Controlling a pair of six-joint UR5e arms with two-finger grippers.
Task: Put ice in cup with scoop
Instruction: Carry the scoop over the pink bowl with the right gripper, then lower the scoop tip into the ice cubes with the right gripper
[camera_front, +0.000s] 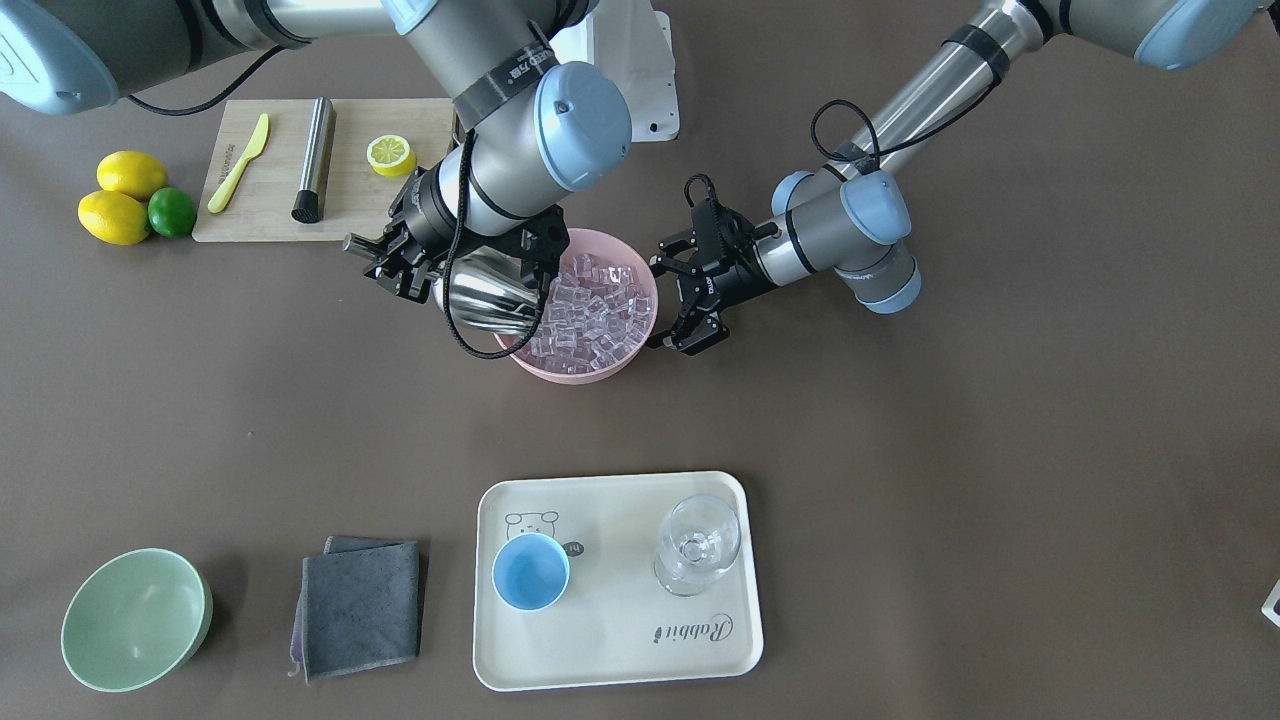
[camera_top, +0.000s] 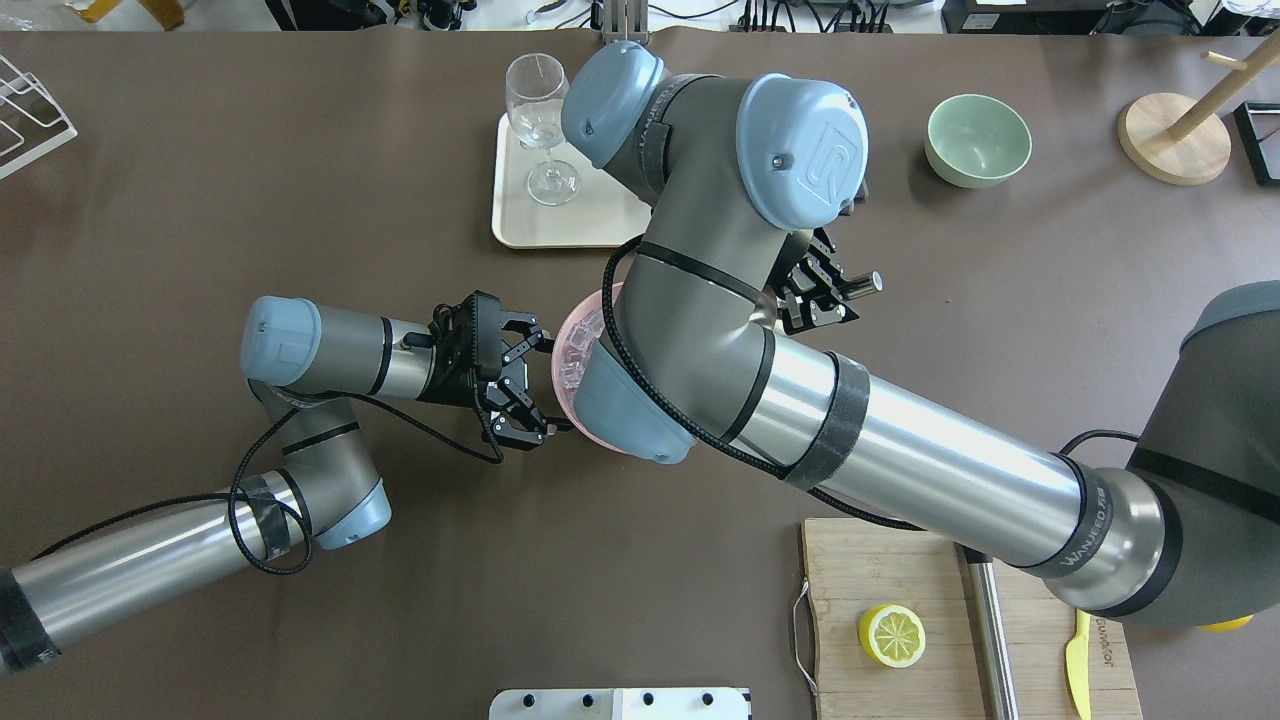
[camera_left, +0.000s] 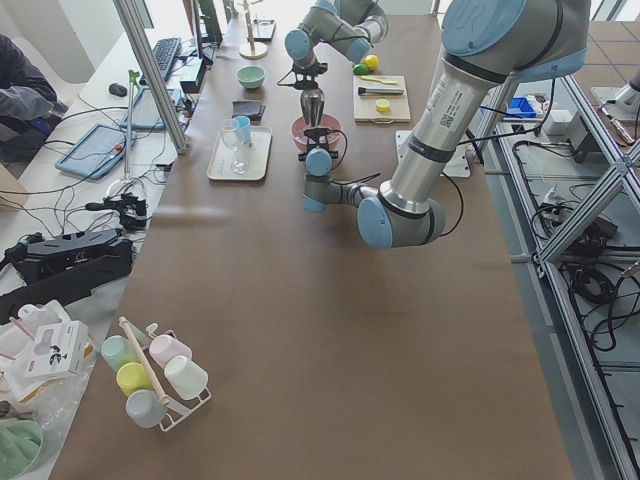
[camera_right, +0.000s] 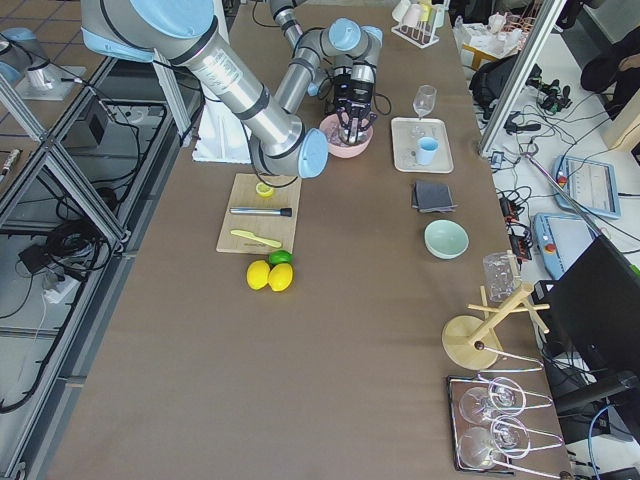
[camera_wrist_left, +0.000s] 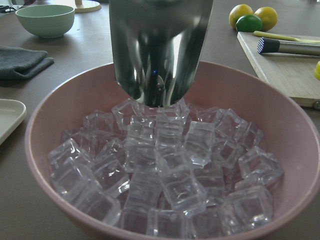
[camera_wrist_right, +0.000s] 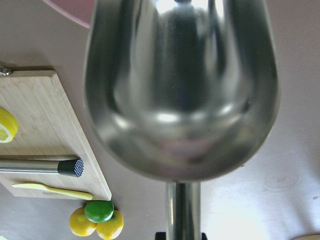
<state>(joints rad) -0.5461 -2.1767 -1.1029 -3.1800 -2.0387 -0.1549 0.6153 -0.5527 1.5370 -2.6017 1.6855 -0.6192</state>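
Observation:
The steel scoop (camera_front: 490, 295) hangs over the near-left rim of the pink bowl (camera_front: 570, 372), its mouth tilted down just above the ice (camera_front: 595, 310). My right gripper (camera_front: 415, 268) is shut on the scoop's handle. The right wrist view shows the scoop (camera_wrist_right: 180, 90) with nothing in its trough. The left wrist view shows the scoop (camera_wrist_left: 160, 50) above the ice (camera_wrist_left: 165, 165). My left gripper (camera_front: 662, 303) is open, its fingers spread beside the bowl's other rim. The light-blue cup (camera_front: 530, 571) stands empty on the cream tray (camera_front: 620, 650).
A clear stemmed glass (camera_front: 698, 545) stands on the tray beside the cup. A grey cloth (camera_front: 360, 605) and a pale green bowl (camera_front: 135, 620) lie beside the tray. A cutting board (camera_front: 270, 200) holds a steel rod (camera_front: 314, 160), a yellow knife and a lemon half.

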